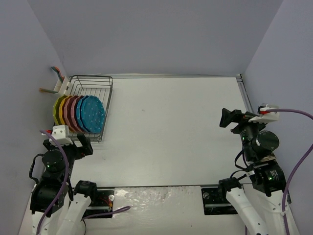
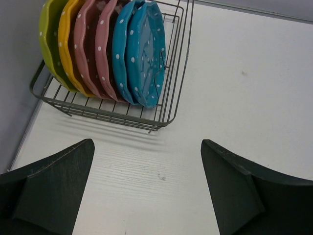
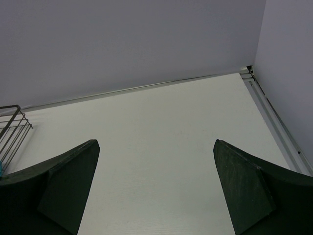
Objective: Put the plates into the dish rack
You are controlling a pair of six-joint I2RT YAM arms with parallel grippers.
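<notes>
Six dotted plates (image 2: pixel 105 49) stand on edge, side by side in the wire dish rack (image 1: pixel 93 82) at the table's (image 1: pixel 171 127) far left. My left gripper (image 2: pixel 146 147) hangs just before it, jaws spread, empty; my right gripper (image 3: pixel 156 144), well apart, likewise. I see no plate outside, so loading looks finished: withdraw straight back, never brushing the wires.

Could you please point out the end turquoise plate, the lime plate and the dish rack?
end turquoise plate (image 2: pixel 146 54), left wrist view, centre of its dotted face.
lime plate (image 2: pixel 49 39), left wrist view, its exposed side.
dish rack (image 2: pixel 112 116), left wrist view, near base wires.
</notes>
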